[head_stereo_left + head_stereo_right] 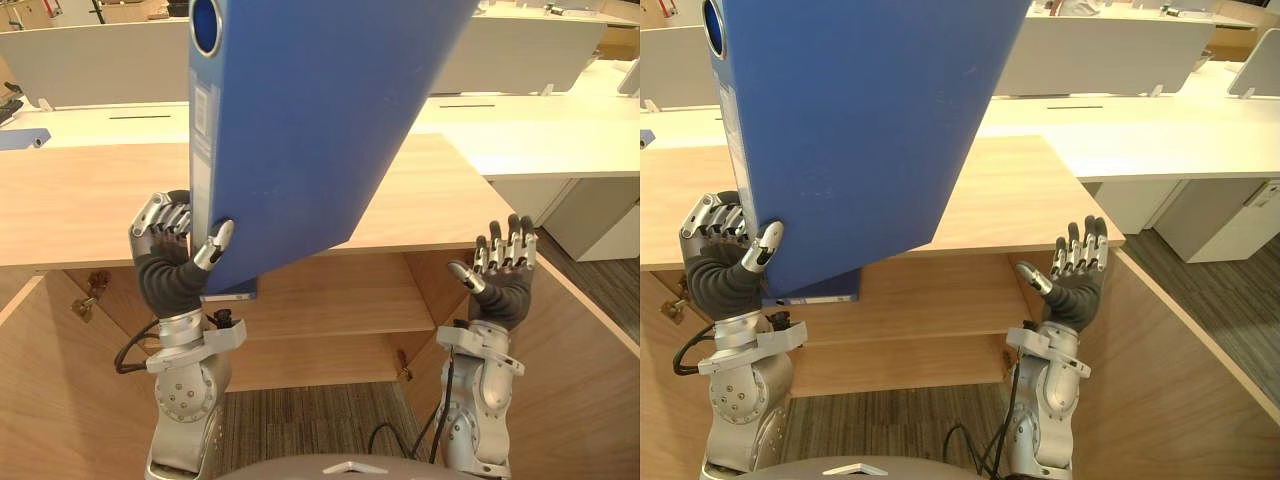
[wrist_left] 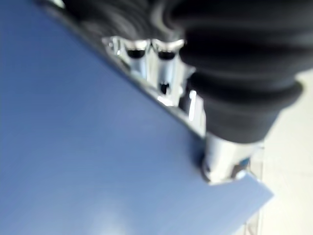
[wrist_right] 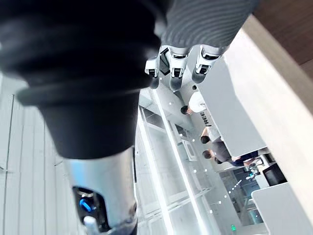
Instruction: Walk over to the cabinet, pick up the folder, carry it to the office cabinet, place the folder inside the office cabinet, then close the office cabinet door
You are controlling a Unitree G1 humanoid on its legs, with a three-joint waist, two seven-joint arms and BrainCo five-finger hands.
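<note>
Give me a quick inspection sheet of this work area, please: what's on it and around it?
Surface: wooden cabinet, top bare where visible; its shelf shows through the open front.
Job's things: blue folder held up, tilted, above the cabinet.
Clutter: another blue folder on the shelf, one more on the white desk behind at left.
Hands: left hand curled round the folder's lower corner; right hand open, fingers straight, holding nothing.
Cables: black ones by both forearms.
Surroundings: white desks behind, grey carpet below.

The folder (image 1: 310, 120) looks like smooth, faintly shiny plastic; the cabinet (image 1: 90, 200) is matt, grained light wood; my left hand (image 1: 165, 218) gleams like polished metal.
</note>
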